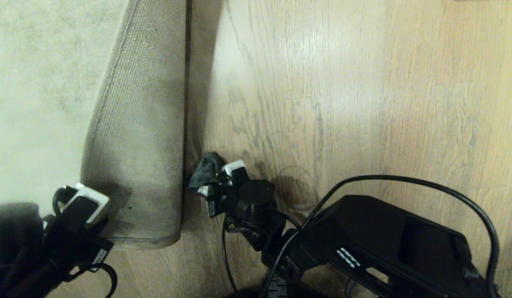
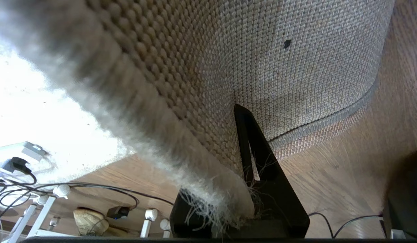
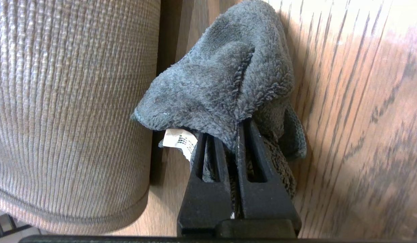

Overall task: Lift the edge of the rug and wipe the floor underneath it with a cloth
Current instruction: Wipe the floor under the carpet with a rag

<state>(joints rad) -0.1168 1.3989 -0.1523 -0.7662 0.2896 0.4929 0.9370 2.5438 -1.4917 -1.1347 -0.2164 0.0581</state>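
Note:
The rug edge [image 1: 135, 244] is lifted and folded back over the pale rug [image 1: 36, 82], so its woven tan backing [image 1: 144, 132] faces up. At the lower left, my left gripper [image 1: 84, 205] is shut on the rug edge. In the left wrist view one black finger [image 2: 262, 162] presses against the backing [image 2: 296, 67], and the frayed rug corner [image 2: 221, 199] hides the other. My right gripper [image 1: 216, 182] is shut on the dark grey cloth [image 1: 207, 169], low on the floor [image 1: 342, 103] right beside the fold. The right wrist view shows the cloth [image 3: 225, 74] bunched over the closed gripper [image 3: 228, 133].
A black cable [image 1: 409, 181] arcs over my right arm's black housing [image 1: 388, 244]. Beyond the rug, the left wrist view shows cables and white plugs [image 2: 60, 190] lying on the floor, and a tan object [image 2: 90, 221] beside them.

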